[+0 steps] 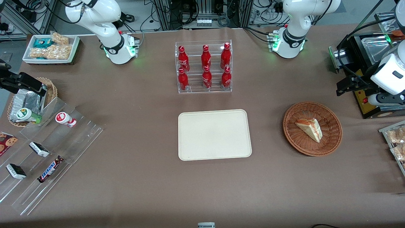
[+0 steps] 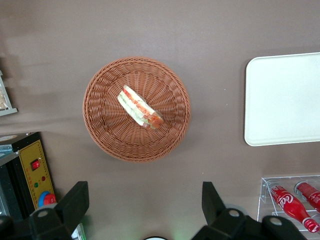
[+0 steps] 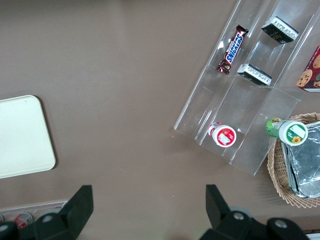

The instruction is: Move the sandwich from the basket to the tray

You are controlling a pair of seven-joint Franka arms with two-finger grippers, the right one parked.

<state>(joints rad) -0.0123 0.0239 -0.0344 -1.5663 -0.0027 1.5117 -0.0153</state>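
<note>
Black two-finger gripper (image 2: 145, 210) up high over the brown table (image 1: 126, 177), fingers spread wide, holding nothing.

Small white-bread sandwich wedge (image 1: 310, 129) with red and green filling lying inside the round reddish-brown wicker basket (image 1: 332, 139), middle right of the front view. Flat cream tray (image 1: 214, 135) with rounded corners in the middle, well apart from the basket. Red bottles (image 1: 205, 66) in a clear rack above the tray.

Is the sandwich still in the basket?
Yes. The sandwich lies inside the basket; the tray holds nothing. The open end effector hangs above the table beside the basket.
</note>
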